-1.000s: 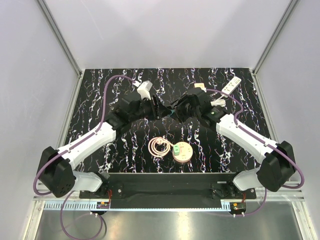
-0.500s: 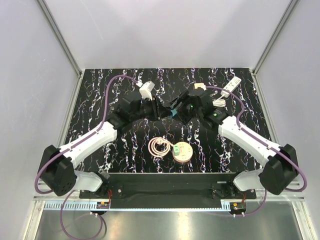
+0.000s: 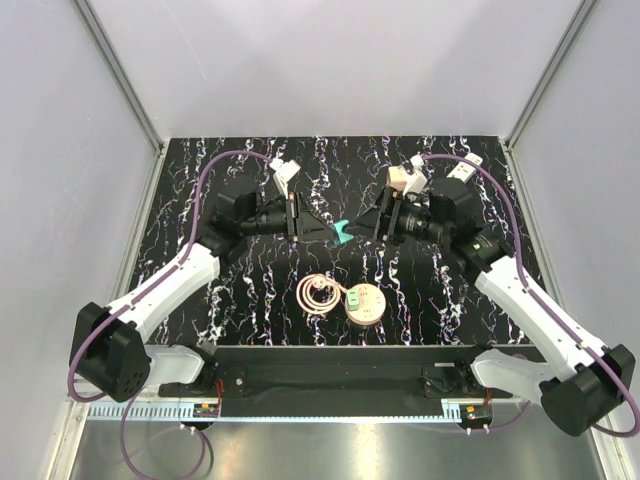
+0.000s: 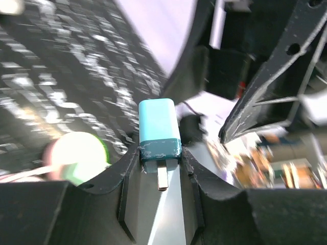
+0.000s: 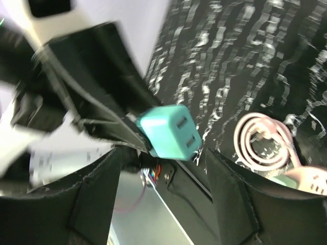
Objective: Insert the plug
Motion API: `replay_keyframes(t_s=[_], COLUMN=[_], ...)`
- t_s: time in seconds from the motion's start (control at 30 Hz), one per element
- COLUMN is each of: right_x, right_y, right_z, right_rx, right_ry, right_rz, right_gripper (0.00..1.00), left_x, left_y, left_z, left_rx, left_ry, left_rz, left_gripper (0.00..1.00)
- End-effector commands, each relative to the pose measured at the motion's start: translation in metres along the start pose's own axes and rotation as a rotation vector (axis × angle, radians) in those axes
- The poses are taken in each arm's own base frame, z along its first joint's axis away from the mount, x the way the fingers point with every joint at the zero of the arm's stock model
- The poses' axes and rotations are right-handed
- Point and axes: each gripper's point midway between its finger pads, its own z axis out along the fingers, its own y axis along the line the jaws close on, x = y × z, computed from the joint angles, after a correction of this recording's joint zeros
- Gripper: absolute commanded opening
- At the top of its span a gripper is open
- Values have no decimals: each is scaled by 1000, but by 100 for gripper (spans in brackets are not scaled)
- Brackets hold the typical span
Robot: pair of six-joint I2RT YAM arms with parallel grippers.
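Observation:
The plug (image 3: 340,233) is a small teal cube charger, held up in the air over the middle of the table. My left gripper (image 3: 326,232) is shut on its darker base end; in the left wrist view the plug (image 4: 159,125) sticks out past the left gripper (image 4: 159,153), with one metal prong pointing back between the fingers. My right gripper (image 3: 367,227) faces it from the right, open and not touching. In the right wrist view the plug (image 5: 168,130), showing two slots, floats just beyond the right gripper (image 5: 163,153).
A coiled pink cable (image 3: 318,294) and a round pink disc (image 3: 366,302) with a green patch lie on the near part of the black marbled table (image 3: 200,180). A white power strip (image 3: 471,160) shows partly behind my right arm at the back right.
The left gripper closed on the plug while the right gripper opened and let it go. The right arm drew back to the right, leaving the plug with the left.

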Motion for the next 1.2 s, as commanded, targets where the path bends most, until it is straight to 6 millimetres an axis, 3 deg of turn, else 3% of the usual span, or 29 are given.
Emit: replay_keyframes(t_s=[0.0,0.13,0.3,0.47,0.6,0.63,0.73,0.77,0.8,0.83,0.87,0.9,1.03,1.1,1.17], right_x=[10,12,13,16,28,30,32,31,28,26,18,15,9,8,10], right_y=[38,37,41,60,66,69,66,65,67,62,63,60,34,25,3], right_z=[-21,-22,-18,-21,-23,-25,-24,-25,-28,-26,-29,-29,-27,-27,-25], right_rx=[-210,-218,-254,-367,-482,-509,-501,-494,-488,-448,-430,-409,-264,-216,-91], right_ry=[46,46,67,82,116,127,129,124,106,95,67,57,59,58,75], right_rz=[-227,-260,-280,-279,-265,-260,-245,-243,-251,-237,-245,-239,-182,-172,-148], right_gripper=[71,66,56,41,21,4,0,0,0,0,0,0,0,0,0], left_x=[4,2,8,14,13,14,9,7,5,5,3,3,-5,-8,-9], left_y=[-52,-78,-86,-94,-91,-90,-80,-73,-64,-49,-45,-34,-18,-11,2], left_z=[-10,-18,-22,-28,-25,-25,-18,-15,-12,-7,-7,-7,-16,-21,-26], left_rx=[240,368,445,520,522,521,478,444,412,308,246,191,32,-9,-86], left_ry=[74,78,116,130,134,134,126,122,96,113,98,87,46,30,25], left_rz=[102,140,102,133,128,128,100,85,181,97,123,216,208,223,203], left_gripper=[0,0,0,0,0,2,37,40,43,47,63,68,87,93,95])
